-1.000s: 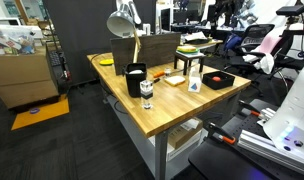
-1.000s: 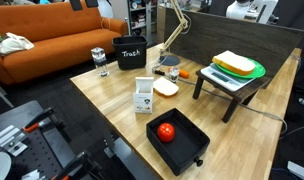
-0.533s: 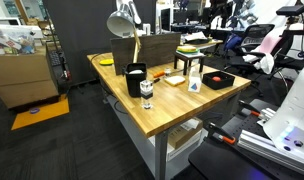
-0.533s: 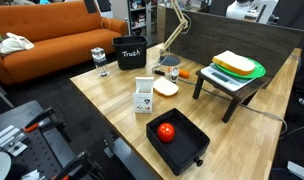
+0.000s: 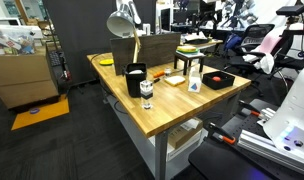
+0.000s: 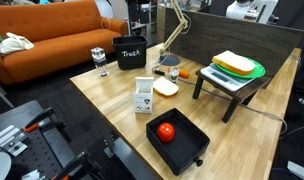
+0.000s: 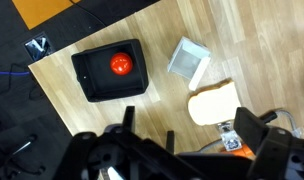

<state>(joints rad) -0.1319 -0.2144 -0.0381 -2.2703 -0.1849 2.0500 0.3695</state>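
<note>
My gripper (image 7: 188, 142) hangs high over the wooden table (image 7: 254, 45) with its jaws spread wide and nothing between them; up close its fingers are only a dark blur in the wrist view. Nearest beneath it lies a pale flat piece (image 7: 214, 103), possibly a slice of bread or a small dish; I can't make out which. Just beyond that stands a small white box (image 7: 188, 62), apart from the pale piece. Further out sits a black tray (image 7: 89, 84) near the table's edge, with a red ball (image 7: 120, 64) resting inside it.
</note>
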